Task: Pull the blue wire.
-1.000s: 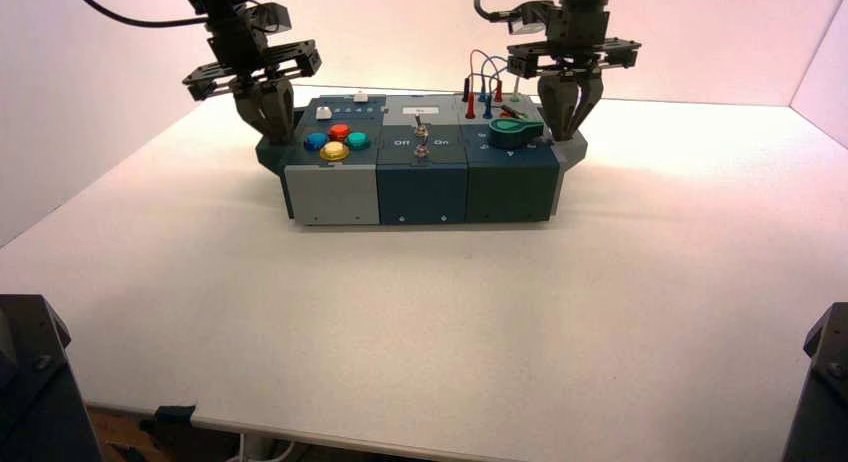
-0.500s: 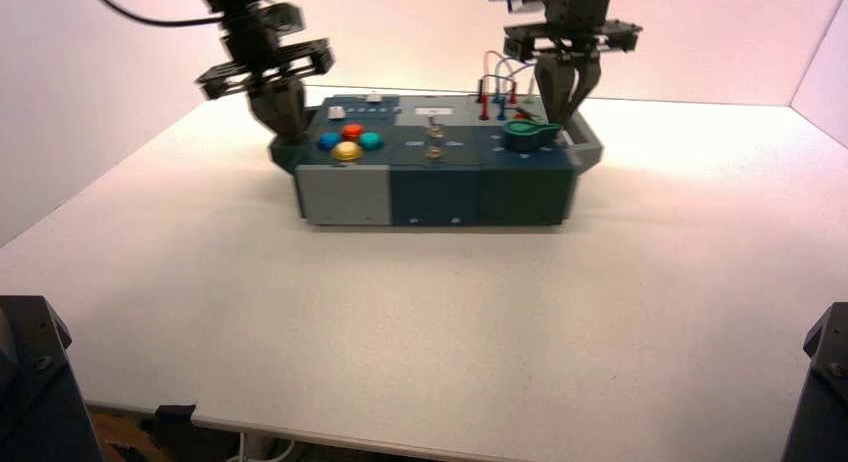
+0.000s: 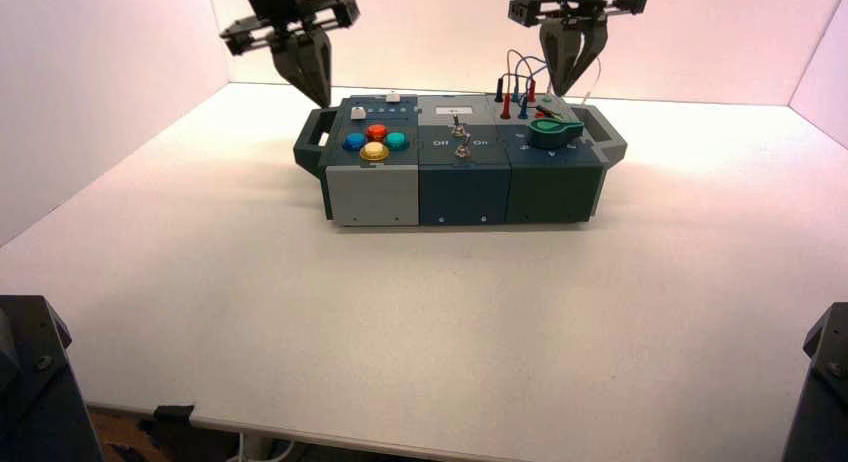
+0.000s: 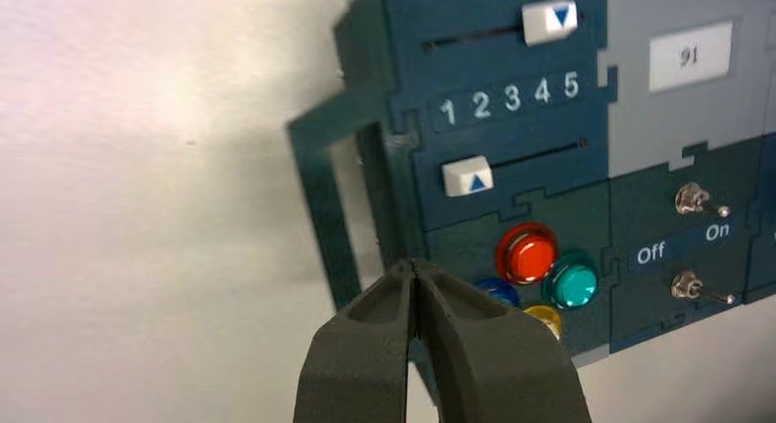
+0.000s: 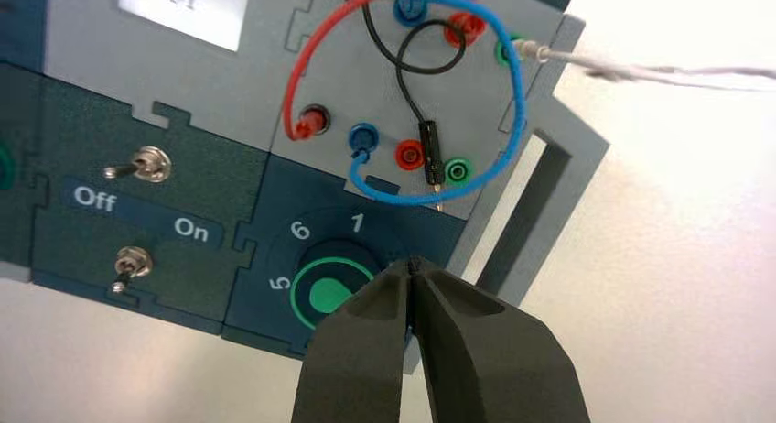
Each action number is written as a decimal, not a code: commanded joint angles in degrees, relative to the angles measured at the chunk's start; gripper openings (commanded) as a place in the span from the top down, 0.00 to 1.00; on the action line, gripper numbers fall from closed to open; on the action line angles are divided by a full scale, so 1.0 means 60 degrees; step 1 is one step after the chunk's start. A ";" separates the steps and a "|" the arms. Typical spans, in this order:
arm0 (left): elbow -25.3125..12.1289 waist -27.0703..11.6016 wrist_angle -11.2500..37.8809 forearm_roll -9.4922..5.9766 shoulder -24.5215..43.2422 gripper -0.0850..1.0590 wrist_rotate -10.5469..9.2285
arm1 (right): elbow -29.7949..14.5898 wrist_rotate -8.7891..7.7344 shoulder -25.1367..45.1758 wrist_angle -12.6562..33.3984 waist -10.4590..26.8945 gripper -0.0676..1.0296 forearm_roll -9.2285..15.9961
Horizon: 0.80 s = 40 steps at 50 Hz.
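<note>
The blue wire [image 5: 520, 84] curves in a wide arc over the grey socket panel, with a blue plug [image 5: 363, 139] in a socket near the knob and its other end at a far blue socket [image 5: 405, 6]. In the high view the blue wire [image 3: 521, 57] arches above the box's [image 3: 460, 187] back right corner. My right gripper [image 3: 566, 88] [image 5: 414, 265] hangs shut and empty above that corner, over the knob's edge and clear of the wire. My left gripper [image 3: 318, 95] [image 4: 414, 267] is shut and empty above the box's left handle [image 4: 322, 203].
A red wire [image 5: 316, 48], a black wire [image 5: 430, 148] with one plug lying loose, and a white wire [image 5: 641, 71] share the panel. The green knob [image 3: 552, 132], two toggle switches [image 3: 459, 140], coloured buttons [image 3: 376, 142] and two sliders [image 4: 467, 178] fill the top.
The box has shifted to the right on the table. Both grippers, which were down at its two end handles, have risen above it and stay shut.
</note>
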 commanded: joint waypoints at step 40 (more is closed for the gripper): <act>0.0820 -0.0483 0.0103 -0.0190 -0.4248 0.80 0.0044 | 0.0103 0.0015 -0.0513 -0.0513 0.0557 0.58 0.0308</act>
